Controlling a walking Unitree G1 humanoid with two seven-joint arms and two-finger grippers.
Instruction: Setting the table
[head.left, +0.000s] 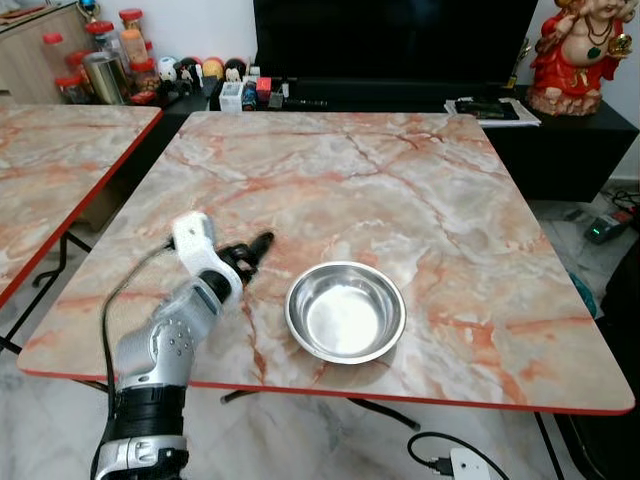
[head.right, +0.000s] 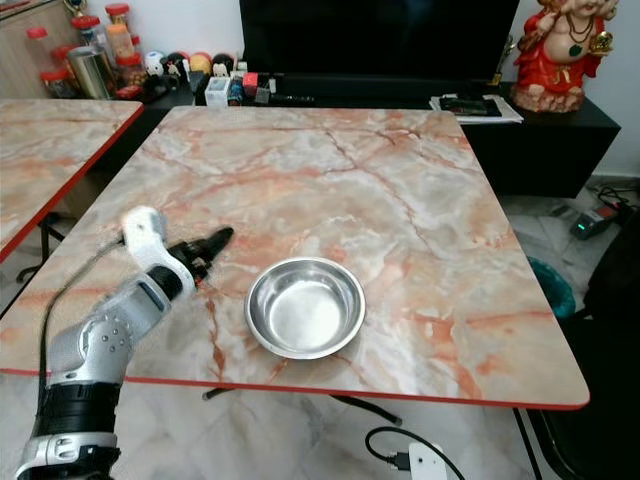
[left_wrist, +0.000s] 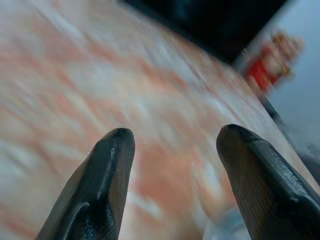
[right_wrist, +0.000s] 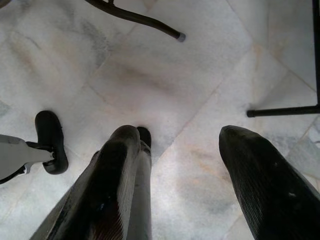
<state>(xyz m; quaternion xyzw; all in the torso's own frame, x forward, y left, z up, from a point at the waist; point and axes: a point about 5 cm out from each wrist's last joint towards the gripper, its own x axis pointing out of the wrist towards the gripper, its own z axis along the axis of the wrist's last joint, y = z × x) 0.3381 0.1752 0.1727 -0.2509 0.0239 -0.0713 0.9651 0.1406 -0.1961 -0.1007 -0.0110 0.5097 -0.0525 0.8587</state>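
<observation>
A shiny steel bowl (head.left: 346, 311) stands empty near the front edge of the marble table (head.left: 400, 170). My left gripper (head.left: 252, 252) hovers well above the tabletop, a short way left of the bowl. Its black fingers (left_wrist: 100, 185) are spread apart with nothing between them, and the bowl's rim (left_wrist: 220, 227) shows blurred beside one finger. My right gripper (right_wrist: 175, 145) hangs low over the pale floor, open and empty.
A second marble table (head.left: 60, 160) stands close on the left. Behind the table is a dark TV cabinet (head.left: 560, 140) with jars (head.left: 100, 60), small items and a red statue (head.left: 578, 55). A power strip and cable (head.left: 450, 462) lie on the floor in front.
</observation>
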